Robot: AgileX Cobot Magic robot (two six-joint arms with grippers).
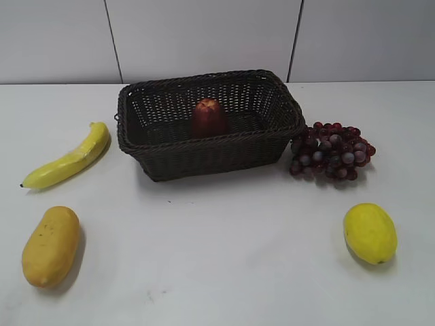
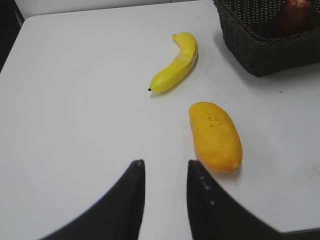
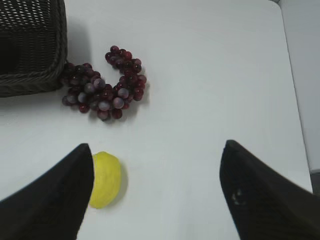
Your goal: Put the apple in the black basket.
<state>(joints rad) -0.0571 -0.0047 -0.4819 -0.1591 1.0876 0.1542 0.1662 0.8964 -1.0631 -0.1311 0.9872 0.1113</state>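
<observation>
Apple [image 1: 209,117]: upright inside basket [image 1: 204,153], table's 12 o'clock; task looks done.
Left end effector [image 2: 165,167]: slightly parted, empty.
Right end effector [image 3: 156,150]: wide apart, empty.

On the white worktop [image 1: 217,272] lie a banana [image 1: 69,161] at left, a mango [image 1: 51,246] just in front of it, a grape bunch [image 1: 332,152] at right, and a lemon [image 1: 369,233] nearer the front right.

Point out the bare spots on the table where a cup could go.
Widest: front centre, between mango and lemon, before the basket. Also the far-left corner behind the banana. Crowded: basket's right side, where grapes touch it.
</observation>
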